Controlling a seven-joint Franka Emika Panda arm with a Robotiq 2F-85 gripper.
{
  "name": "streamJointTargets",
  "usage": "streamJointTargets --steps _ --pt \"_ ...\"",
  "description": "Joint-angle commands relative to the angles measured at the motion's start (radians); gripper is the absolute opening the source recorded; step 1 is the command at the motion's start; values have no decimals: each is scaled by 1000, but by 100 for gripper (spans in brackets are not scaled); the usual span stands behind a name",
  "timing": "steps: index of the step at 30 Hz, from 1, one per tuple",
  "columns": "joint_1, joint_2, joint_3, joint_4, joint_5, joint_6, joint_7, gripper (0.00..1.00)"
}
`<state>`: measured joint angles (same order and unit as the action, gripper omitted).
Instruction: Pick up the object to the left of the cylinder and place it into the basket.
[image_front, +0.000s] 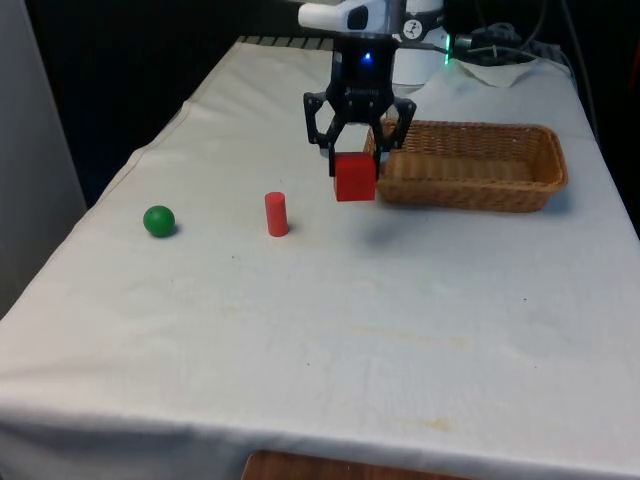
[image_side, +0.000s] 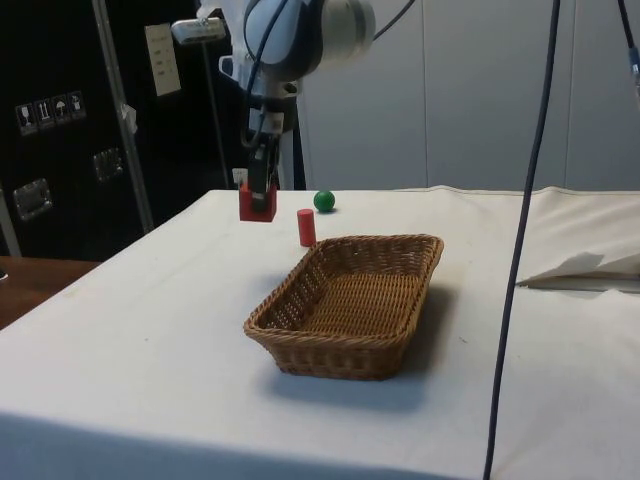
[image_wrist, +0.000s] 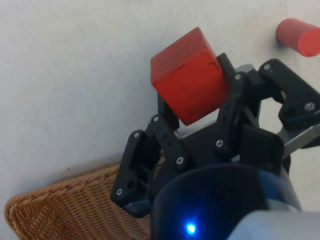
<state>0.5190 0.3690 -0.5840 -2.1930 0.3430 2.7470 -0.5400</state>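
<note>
Above the bench, close to the basket's (image_front: 470, 165) end, the gripper (image_front: 357, 150) hangs in the air. Its two fingers are closed tight on a red block (image_front: 355, 178), which sits between them, lifted off the white cloth. In the side view the block (image_side: 257, 203) hangs over bare cloth, just outside the basket (image_side: 345, 305), not over it. In the wrist view the block (image_wrist: 190, 75) is pinched on two sides by the gripper (image_wrist: 200, 107), with the basket's rim (image_wrist: 75, 200) below.

A red cylinder (image_front: 276, 214) stands upright near the middle of the bench, a little apart from the block. A green ball (image_front: 159, 220) rests near the bench's edge at the front view's left, well apart from the basket.
</note>
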Motion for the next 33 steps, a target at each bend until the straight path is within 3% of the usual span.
streamJointTargets --steps 1,2,3,7,11,12,13,14,21,22,23,30,31,32,33 --pt "15 -9 -16 -11 -21 1 13 2" --pt "1 -5 0 -3 -1 0 0 2" --pt "16 -14 -17 -14 -23 1 14 2" --pt "23 -43 -16 -35 -33 5 20 2" --pt "27 -66 -15 -52 -41 7 24 2" --pt "15 -69 0 -47 -21 1 6 2" --pt "29 -72 -15 -56 -42 7 25 2" --pt "31 -82 -15 -63 -44 8 25 2" --pt "38 -119 -12 -89 -51 10 26 2" --pt "25 -116 2 -79 -28 1 6 2" --pt "38 -124 -12 -93 -52 10 26 2" --pt "42 -170 -5 -123 -59 11 26 2" --pt "32 -165 6 -114 -35 2 7 2" --pt "42 -170 -5 -123 -59 11 26 2" --pt "42 -174 -4 -126 -60 11 26 2"
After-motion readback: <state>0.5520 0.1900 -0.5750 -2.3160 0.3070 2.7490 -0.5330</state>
